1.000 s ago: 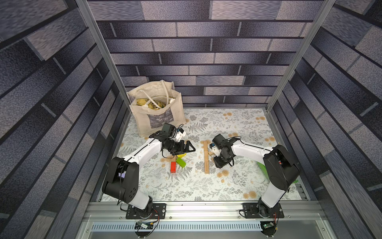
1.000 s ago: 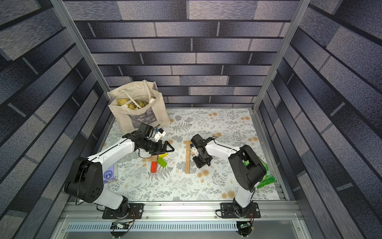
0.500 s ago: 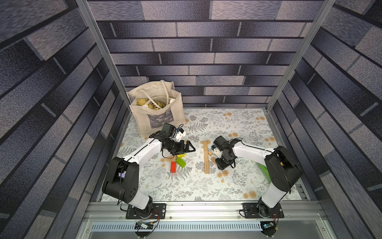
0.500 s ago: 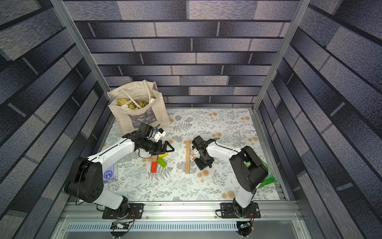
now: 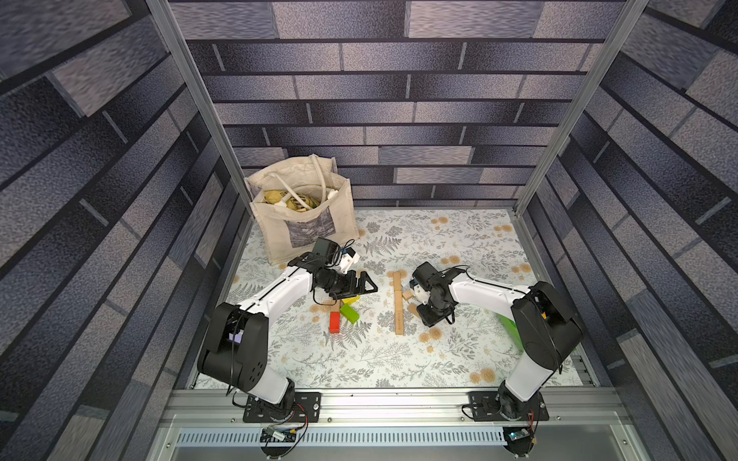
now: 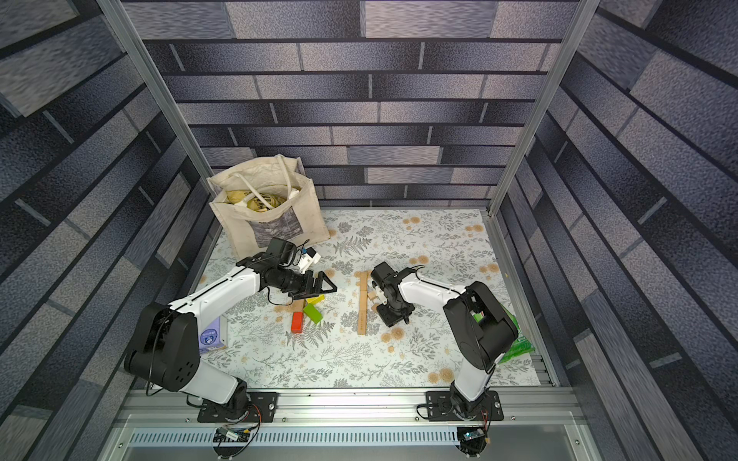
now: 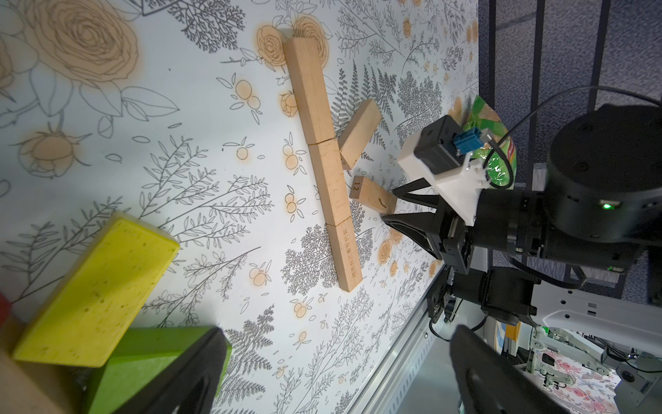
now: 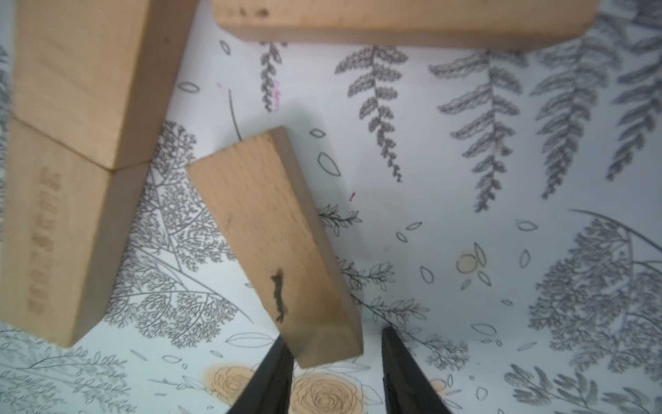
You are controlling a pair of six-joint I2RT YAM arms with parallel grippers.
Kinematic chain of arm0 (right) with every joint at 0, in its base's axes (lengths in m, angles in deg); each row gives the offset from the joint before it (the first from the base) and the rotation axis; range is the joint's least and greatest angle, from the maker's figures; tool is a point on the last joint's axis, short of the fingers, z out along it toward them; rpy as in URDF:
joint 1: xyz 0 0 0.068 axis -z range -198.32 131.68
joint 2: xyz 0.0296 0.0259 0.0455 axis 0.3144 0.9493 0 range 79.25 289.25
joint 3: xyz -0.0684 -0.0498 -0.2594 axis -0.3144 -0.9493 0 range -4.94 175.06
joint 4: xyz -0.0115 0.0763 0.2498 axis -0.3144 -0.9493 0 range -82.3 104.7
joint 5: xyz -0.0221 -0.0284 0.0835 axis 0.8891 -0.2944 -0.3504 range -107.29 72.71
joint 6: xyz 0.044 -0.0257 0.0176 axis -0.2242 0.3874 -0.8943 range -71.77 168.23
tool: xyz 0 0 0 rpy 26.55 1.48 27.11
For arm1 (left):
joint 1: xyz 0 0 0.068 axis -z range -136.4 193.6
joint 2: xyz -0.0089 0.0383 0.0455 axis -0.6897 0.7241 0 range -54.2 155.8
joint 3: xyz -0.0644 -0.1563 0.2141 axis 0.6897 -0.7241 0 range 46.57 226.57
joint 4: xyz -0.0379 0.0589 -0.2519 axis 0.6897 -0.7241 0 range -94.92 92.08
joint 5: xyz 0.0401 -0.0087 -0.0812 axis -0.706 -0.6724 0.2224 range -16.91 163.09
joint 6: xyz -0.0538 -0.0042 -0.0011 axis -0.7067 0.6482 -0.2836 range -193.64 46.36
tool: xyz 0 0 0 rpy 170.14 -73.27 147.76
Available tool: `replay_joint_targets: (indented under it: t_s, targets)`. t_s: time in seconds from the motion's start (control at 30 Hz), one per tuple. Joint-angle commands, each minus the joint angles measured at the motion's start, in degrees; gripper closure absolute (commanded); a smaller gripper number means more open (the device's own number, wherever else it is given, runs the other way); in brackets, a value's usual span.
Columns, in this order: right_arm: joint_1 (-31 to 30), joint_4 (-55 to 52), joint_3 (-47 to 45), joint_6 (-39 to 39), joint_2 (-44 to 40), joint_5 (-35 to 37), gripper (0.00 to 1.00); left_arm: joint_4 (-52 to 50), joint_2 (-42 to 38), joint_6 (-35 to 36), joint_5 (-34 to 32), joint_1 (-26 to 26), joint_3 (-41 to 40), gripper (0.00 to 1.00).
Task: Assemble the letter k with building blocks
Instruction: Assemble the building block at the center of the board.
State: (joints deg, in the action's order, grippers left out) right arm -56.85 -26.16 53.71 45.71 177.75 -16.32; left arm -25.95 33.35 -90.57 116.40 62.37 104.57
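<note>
Three tan building blocks lie end to end as a straight spine (image 5: pixel 398 303) (image 7: pixel 329 172). Two tan blocks slant off its middle, the farther one (image 7: pixel 358 134) and the nearer one (image 8: pixel 272 233) (image 7: pixel 372 197), together the shape of the letter k. My right gripper (image 8: pixel 336 372) (image 5: pixel 418 310) is open and straddles the nearer slanted block's outer end. One finger touches it and the other stands apart. My left gripper (image 7: pixel 336 376) (image 5: pixel 369 285) hangs wide open over a yellow block (image 7: pixel 96 290), a green block (image 5: pixel 349 313) and a red block (image 5: pixel 334 322).
A cloth tote bag (image 5: pixel 303 223) stands at the back left. A green packet (image 6: pixel 519 343) lies by the right wall behind the right arm. A purple tissue pack (image 6: pixel 211 339) sits near the left arm's base. The metal rail (image 5: pixel 379 403) runs along the front edge.
The right gripper has shifted slightly at the nearer slanted block and its jaws have narrowed a little. The left arm has not moved.
</note>
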Motion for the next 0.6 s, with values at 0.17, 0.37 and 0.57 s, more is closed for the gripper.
replay_joint_targets:
  t_s: [0.17, 0.37, 0.57]
  targets:
    - [-0.50, 1.08, 0.04, -1.79, -0.85, 0.18, 0.59, -0.71, 0.45, 1.99, 0.77, 0.53, -0.25, 0.00]
    - [-0.50, 4.95, -3.83, -6.13, -7.73, -2.95, 0.58, -0.63, 0.41, 1.99, 0.89, 0.57, -0.25, 0.00]
    - [-0.50, 3.25, -6.15, -10.81, -10.21, 0.58, 0.66, -0.41, 1.08, 2.04, 1.47, 0.79, 0.11, 0.00]
